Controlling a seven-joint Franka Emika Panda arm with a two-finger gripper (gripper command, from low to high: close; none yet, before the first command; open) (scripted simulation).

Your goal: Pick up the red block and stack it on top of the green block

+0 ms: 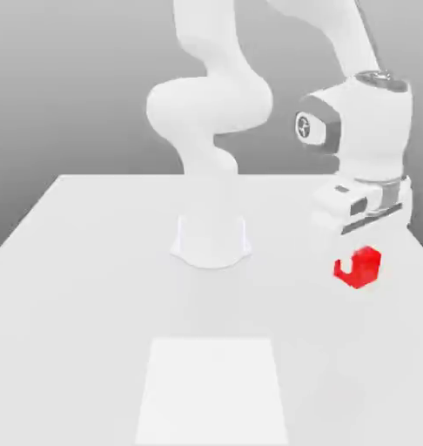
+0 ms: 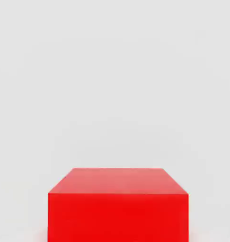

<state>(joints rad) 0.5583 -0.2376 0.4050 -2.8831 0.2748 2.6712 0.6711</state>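
The fingers (image 1: 346, 262) are closed on the red block (image 1: 365, 266), over the counter (image 1: 84, 296) toward the exterior view's right. Best line it up over the green block, keeping it level, then lower it on top.

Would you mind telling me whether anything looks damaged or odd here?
The red block, at the exterior view's right, looks notched, but probably a white fingertip covers that part; the hand view shows straight edges.
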